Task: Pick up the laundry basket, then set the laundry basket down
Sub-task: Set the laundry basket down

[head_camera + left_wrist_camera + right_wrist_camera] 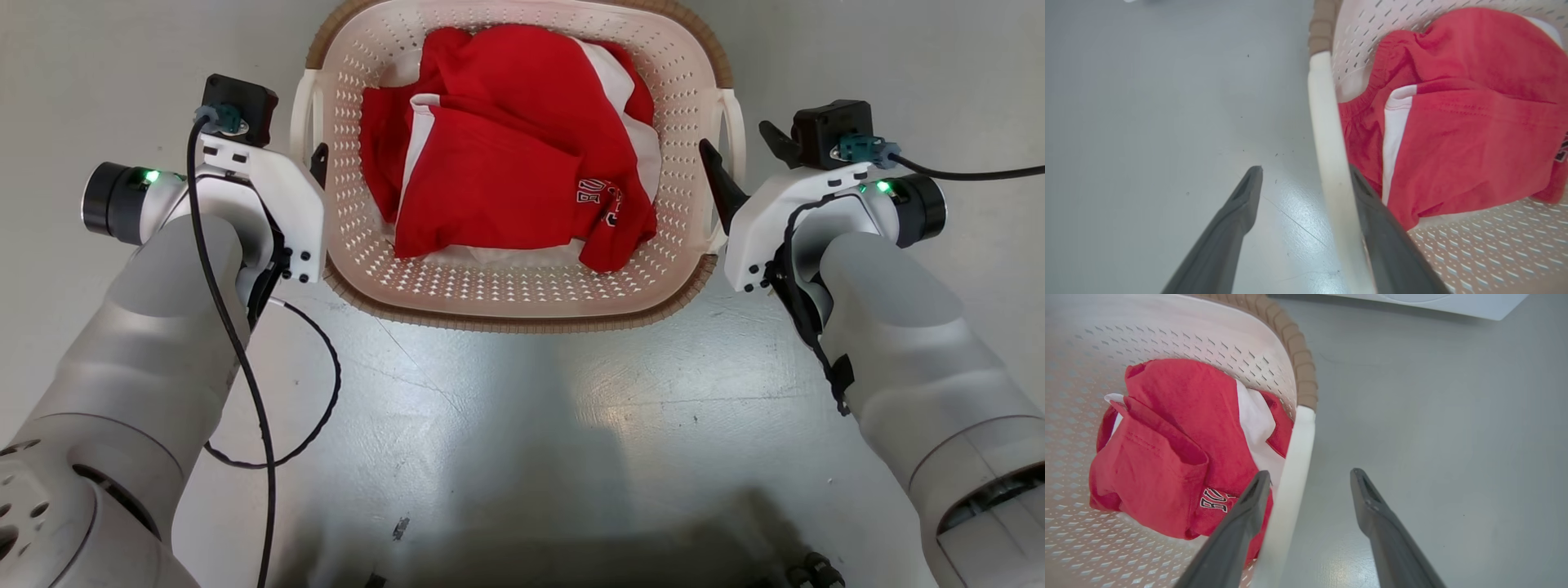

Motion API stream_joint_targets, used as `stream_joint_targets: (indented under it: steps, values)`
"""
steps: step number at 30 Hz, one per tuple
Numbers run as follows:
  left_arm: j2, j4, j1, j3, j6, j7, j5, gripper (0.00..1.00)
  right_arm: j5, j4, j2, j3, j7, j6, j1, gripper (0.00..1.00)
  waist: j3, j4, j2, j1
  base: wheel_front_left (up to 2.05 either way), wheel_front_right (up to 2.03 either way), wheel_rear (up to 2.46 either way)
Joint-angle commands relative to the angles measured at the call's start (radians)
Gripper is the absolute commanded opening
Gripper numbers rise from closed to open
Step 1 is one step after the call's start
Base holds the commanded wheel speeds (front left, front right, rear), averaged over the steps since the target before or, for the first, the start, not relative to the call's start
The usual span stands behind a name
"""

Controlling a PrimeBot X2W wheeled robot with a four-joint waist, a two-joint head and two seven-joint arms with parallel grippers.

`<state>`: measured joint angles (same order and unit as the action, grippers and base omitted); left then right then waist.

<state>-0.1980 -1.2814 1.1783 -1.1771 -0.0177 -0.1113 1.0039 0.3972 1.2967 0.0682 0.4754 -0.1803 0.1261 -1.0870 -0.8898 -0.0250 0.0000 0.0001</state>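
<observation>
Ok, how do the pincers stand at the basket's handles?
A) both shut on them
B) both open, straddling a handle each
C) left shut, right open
B: the left pincer and right pincer each stand open with a white handle between the fingers.

A crumpled red-and-white fabric garment (522,155) is lying at upper centre of the head view, and glossy grey floor (522,425) is gleaming below it.
</observation>
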Motion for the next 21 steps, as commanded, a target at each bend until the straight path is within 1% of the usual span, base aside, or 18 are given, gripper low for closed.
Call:
stream_joint_targets:
  steps: [1,15,21]
  values:
    - [-0.038,-0.009,-0.008,0.016,0.012,0.006,0.01,1.0,-0.009,-0.006,-0.018,-0.004,-0.022,0.005,0.056,1.0,0.003,0.001,0.0,0.0,0.0,0.0,0.0]
    - [-0.035,-0.009,-0.025,0.021,0.014,0.008,0.027,1.0,0.0,-0.009,-0.018,0.0,-0.045,0.005,0.059,1.0,0.032,-0.006,0.0,0.0,0.0,0.0,0.0]
    - [-0.034,-0.009,-0.049,0.034,0.019,0.011,0.046,1.0,0.012,-0.011,-0.018,0.003,-0.052,0.005,0.072,1.0,0.063,-0.01,0.0,0.0,0.0,0.0,0.0]
